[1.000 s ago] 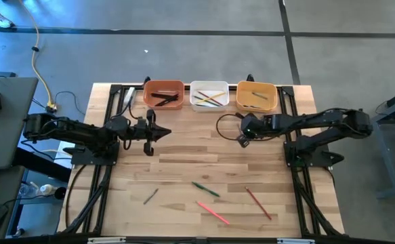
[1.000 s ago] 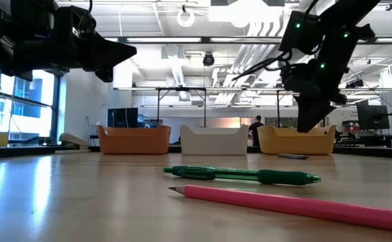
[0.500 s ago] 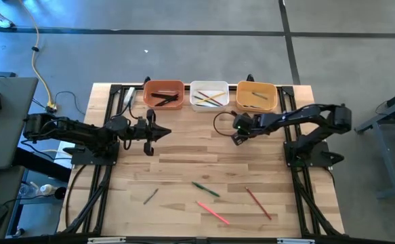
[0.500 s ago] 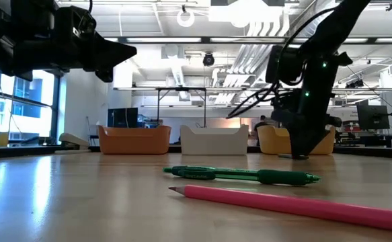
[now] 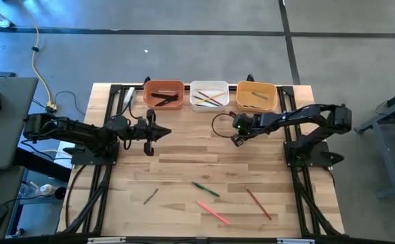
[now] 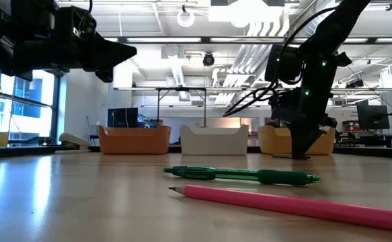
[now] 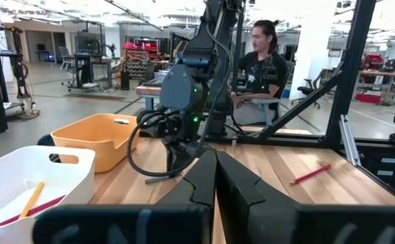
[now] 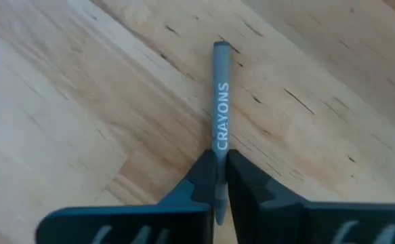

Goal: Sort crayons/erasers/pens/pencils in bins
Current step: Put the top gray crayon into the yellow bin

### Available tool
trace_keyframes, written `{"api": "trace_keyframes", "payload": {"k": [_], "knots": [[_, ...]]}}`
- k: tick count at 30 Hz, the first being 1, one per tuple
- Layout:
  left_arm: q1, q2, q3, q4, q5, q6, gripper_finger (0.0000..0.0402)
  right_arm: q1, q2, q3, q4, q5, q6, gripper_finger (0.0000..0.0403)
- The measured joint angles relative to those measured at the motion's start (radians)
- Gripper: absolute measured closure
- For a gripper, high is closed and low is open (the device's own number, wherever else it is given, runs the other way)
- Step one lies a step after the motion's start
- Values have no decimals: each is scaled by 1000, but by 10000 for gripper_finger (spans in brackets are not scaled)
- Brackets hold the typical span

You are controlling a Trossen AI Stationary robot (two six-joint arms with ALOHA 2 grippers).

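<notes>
My right gripper (image 5: 236, 140) is down at the table in front of the yellow-orange bin (image 5: 256, 96) and is shut on a grey crayon (image 8: 220, 102) printed CRAYONS, which also shows in the low view (image 6: 283, 156). My left gripper (image 5: 162, 132) hangs shut and empty above the table, in front of the terracotta-orange bin (image 5: 163, 95). The white bin (image 5: 209, 95) stands between the other two, and all three hold sticks. A green pen (image 5: 205, 189), a pink pencil (image 5: 213, 212), a red pencil (image 5: 258, 203) and a small dark stick (image 5: 150, 196) lie on the near half of the table. My right gripper pinches the grey crayon's two long sides near one end (image 8: 217, 157) between its two fingers. The fingers come from above, pointing down. The rest of the crayon reaches out beyond the fingertips and lies flat on the table.
Black frame rails (image 5: 293, 163) run along both sides of the table. The right arm's cable loops (image 5: 219, 125) over the table beside the gripper. A person sits beyond the table in the left wrist view (image 7: 261, 54). Bare wood lies between the bins and the loose sticks.
My right gripper has gone a little toward the table's left edge and down from in front of the yellow-orange bin, until its fingertips are at the table over the grey crayon. The crayon has stayed on the table.
</notes>
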Motion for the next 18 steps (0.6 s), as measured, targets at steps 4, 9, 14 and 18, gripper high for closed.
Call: {"api": "trace_keyframes", "payload": {"k": [4,9,14,18], "knots": [[0,0,0,0,0,-8,401,4,-61,12,-31,-60,-36,395],[1,0,0,0,0,-8,401,-21,-177,77,-133,-41,-96,392],[2,0,0,0,0,-8,401,-99,-250,194,-313,110,-179,391],[2,0,0,0,0,-8,401,-208,-250,261,-345,150,-335,391]]}}
